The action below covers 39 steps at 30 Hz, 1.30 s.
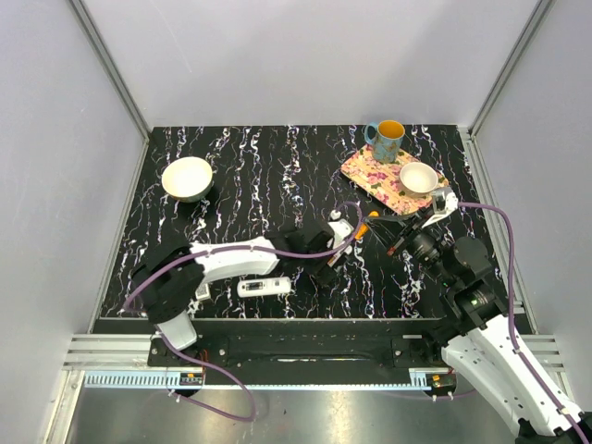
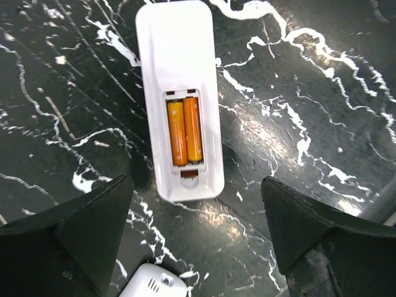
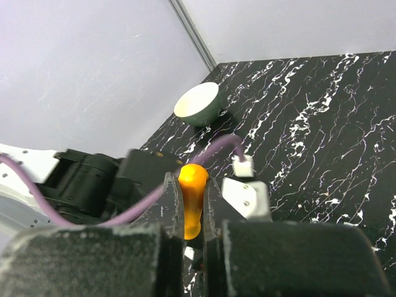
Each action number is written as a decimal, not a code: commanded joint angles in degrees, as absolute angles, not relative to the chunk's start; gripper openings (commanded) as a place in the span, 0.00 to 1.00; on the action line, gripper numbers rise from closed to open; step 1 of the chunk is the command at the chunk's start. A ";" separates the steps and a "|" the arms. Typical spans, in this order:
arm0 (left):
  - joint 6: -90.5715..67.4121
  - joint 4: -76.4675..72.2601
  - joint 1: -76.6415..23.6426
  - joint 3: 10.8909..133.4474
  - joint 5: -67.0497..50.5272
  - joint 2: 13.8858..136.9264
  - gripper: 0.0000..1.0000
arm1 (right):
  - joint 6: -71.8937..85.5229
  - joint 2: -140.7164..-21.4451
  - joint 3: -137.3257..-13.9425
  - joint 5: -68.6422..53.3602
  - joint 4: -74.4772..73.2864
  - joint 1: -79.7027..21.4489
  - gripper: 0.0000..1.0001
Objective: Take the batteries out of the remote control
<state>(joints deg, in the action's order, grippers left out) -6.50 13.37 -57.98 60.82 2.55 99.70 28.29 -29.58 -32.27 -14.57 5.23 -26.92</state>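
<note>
A white remote control (image 2: 179, 74) lies on its face on the black marbled table, its battery bay uncovered. Two orange batteries (image 2: 185, 130) sit side by side in the bay. My left gripper (image 2: 197, 185) hovers over the remote's near end, open wide, one finger on each side, touching nothing. In the top view this gripper (image 1: 333, 250) is at mid-table and hides that remote. My right gripper (image 3: 192, 179) is shut on an orange handle-shaped thing (image 3: 193, 198), raised just right of the left gripper (image 1: 393, 227).
A second white remote (image 1: 264, 287) lies beside the left forearm, and its end shows in the left wrist view (image 2: 151, 284). A white bowl (image 1: 188, 178) stands back left. A mug (image 1: 387, 141) and a floral board (image 1: 370, 171) bearing a small bowl (image 1: 418, 178) stand back right.
</note>
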 commanded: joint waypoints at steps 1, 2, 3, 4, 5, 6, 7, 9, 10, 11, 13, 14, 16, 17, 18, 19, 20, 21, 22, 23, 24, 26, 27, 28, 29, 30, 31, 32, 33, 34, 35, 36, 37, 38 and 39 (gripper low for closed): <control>-10.45 7.04 -55.82 55.83 0.89 90.72 0.90 | 27.86 -30.85 -33.05 -13.37 6.15 -26.98 0.00; -11.42 6.51 -55.03 54.59 0.36 88.44 0.90 | 28.30 -31.89 -33.13 -12.32 6.07 -26.98 0.00; -13.43 5.02 -53.54 53.28 -2.52 87.20 0.89 | 29.00 -32.60 -33.13 -10.13 5.02 -27.07 0.00; -14.58 4.14 -52.83 50.39 -3.51 84.84 0.89 | 29.00 -33.30 -33.13 -9.59 4.57 -26.98 0.00; -15.55 3.00 -52.04 48.80 -4.99 83.60 0.88 | 29.18 -35.31 -33.05 -9.23 4.48 -26.98 0.00; -17.30 0.73 -50.81 47.39 -7.79 82.54 0.86 | 29.35 -36.38 -32.79 -8.88 4.66 -27.07 0.00; -18.01 0.27 -50.37 45.02 -8.95 80.44 0.85 | 29.36 -38.56 -32.78 -8.70 4.75 -26.98 0.00; -19.33 -1.23 -50.01 43.34 -10.02 78.67 0.82 | 29.44 -40.95 -32.61 -8.61 5.27 -26.98 0.00; -19.68 -1.14 -50.01 42.29 -10.11 77.53 0.81 | 29.27 -42.00 -32.43 -8.87 5.62 -26.98 0.00; -20.12 -1.23 -50.01 41.75 -10.11 77.00 0.80 | 29.27 -43.84 -32.08 -9.14 6.23 -26.98 0.00; -20.65 -1.93 -50.01 40.35 -11.42 76.12 0.76 | 29.62 -45.34 -30.59 -9.67 9.22 -26.90 0.00; -20.92 -2.37 -50.01 40.08 -11.60 76.20 0.73 | 29.62 -46.48 -30.15 -9.67 10.10 -26.89 0.00; -21.36 -3.42 -50.18 40.16 -13.79 77.51 0.63 | 29.97 -47.54 -29.44 -8.79 12.04 -26.81 0.00; -21.44 -3.60 -50.53 40.43 -13.97 78.04 0.60 | 29.97 -48.77 -29.44 -8.62 12.30 -26.81 0.00; -21.62 -4.13 -51.49 40.78 -14.15 78.66 0.57 | 29.80 -49.39 -29.62 -8.18 12.57 -26.55 0.00; -21.62 -4.65 -52.03 41.56 -14.24 80.14 0.52 | 29.88 -50.09 -29.71 -8.00 12.74 -26.19 0.00; -21.62 -5.62 -53.34 42.18 -14.15 81.11 0.49 | 29.97 -51.49 -29.79 -8.17 12.83 -25.93 0.00; -22.06 -6.15 -53.78 42.80 -14.85 82.08 0.44 | 30.06 -52.11 -29.97 -8.52 12.92 -25.14 0.00; -22.15 -6.59 -54.22 44.28 -15.29 84.53 0.38 | 30.41 -53.16 -29.88 -8.70 13.09 -24.88 0.00; -22.32 -7.11 -54.92 45.17 -15.64 85.86 0.29 | 31.02 -53.52 -29.97 -8.79 13.18 -24.53 0.00; -22.76 -7.29 -55.19 45.87 -15.47 87.17 0.22 | 31.20 -53.79 -29.88 -9.40 13.36 -24.09 0.00; -23.29 -8.17 -55.37 47.54 -15.29 91.13 0.11 | 31.38 -54.40 -29.71 -9.58 13.88 -23.91 0.00; -23.90 -8.35 -55.37 48.07 -15.03 92.36 0.07 | 31.46 -54.58 -29.53 -9.49 13.97 -23.82 0.00; -24.08 -8.35 -55.37 48.95 -14.94 94.55 0.03 | 31.46 -54.75 -29.44 -9.58 13.97 -23.73 0.00; -24.26 -8.18 -55.37 49.48 -14.68 95.53 0.00 | 31.38 -54.93 -29.44 -9.67 13.97 -23.64 0.00; -24.78 -8.43 -55.37 49.74 -13.81 96.41 0.00 | 31.38 -54.93 -29.44 -9.67 13.89 -23.73 0.00; -24.87 -8.61 -55.37 50.27 -13.54 97.90 0.00 | 31.46 -54.93 -29.44 -9.67 13.97 -23.56 0.00; -24.79 -7.74 -55.37 50.62 -13.19 98.52 0.00 | 31.20 -54.93 -29.27 -9.75 13.97 -23.64 0.00; -24.79 -7.30 -55.37 50.89 -11.97 99.22 0.00 | 31.20 -55.11 -29.18 -9.67 13.97 -23.56 0.00; -24.79 -6.77 -55.37 51.32 -11.08 99.92 0.00 | 31.20 -55.11 -29.18 -9.67 13.97 -23.55 0.00; -24.70 -5.98 -55.28 51.42 -10.55 100.19 0.00 | 30.94 -55.11 -29.09 -9.67 13.97 -23.47 0.00; -24.78 -5.28 -55.28 51.59 -9.42 100.37 0.00 | 31.02 -55.28 -29.09 -9.67 13.97 -23.47 0.00; -24.79 -4.58 -55.20 51.68 -8.97 100.72 0.00 | 31.11 -55.28 -29.00 -9.75 13.97 -23.47 0.00; -24.79 -3.35 -55.20 51.68 -8.53 100.81 0.00 | 31.03 -55.46 -29.09 -9.93 14.06 -23.47 0.00; -24.70 -2.82 -55.11 51.68 -7.39 100.72 0.00 | 31.20 -55.55 -29.09 -10.19 14.06 -23.47 0.00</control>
